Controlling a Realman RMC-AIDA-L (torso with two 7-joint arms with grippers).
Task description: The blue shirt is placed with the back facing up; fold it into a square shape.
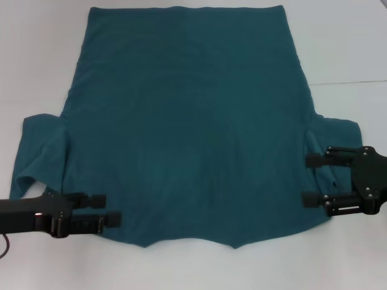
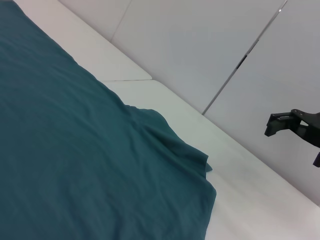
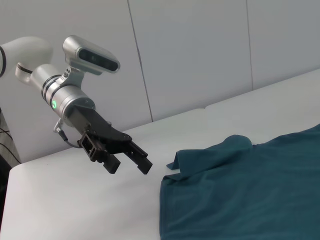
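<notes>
The blue shirt (image 1: 181,133) lies spread flat on the white table (image 1: 36,60), its collar edge toward me and its hem at the far side. My left gripper (image 1: 113,208) is open at the near left corner, by the left sleeve (image 1: 42,151), fingers pointing inward. The right wrist view shows that gripper (image 3: 129,168) hovering above the table, just off the shirt (image 3: 250,195). My right gripper (image 1: 305,180) is wide open at the right sleeve (image 1: 332,130), its fingers reaching over the shirt's edge. One of its fingers (image 2: 280,121) shows beyond the shirt (image 2: 75,165).
White table surface (image 1: 351,42) surrounds the shirt on all sides, with a seam line (image 1: 351,81) at the right. Pale wall panels (image 3: 200,45) stand behind the table. The left arm's cable (image 1: 5,248) hangs at the near left edge.
</notes>
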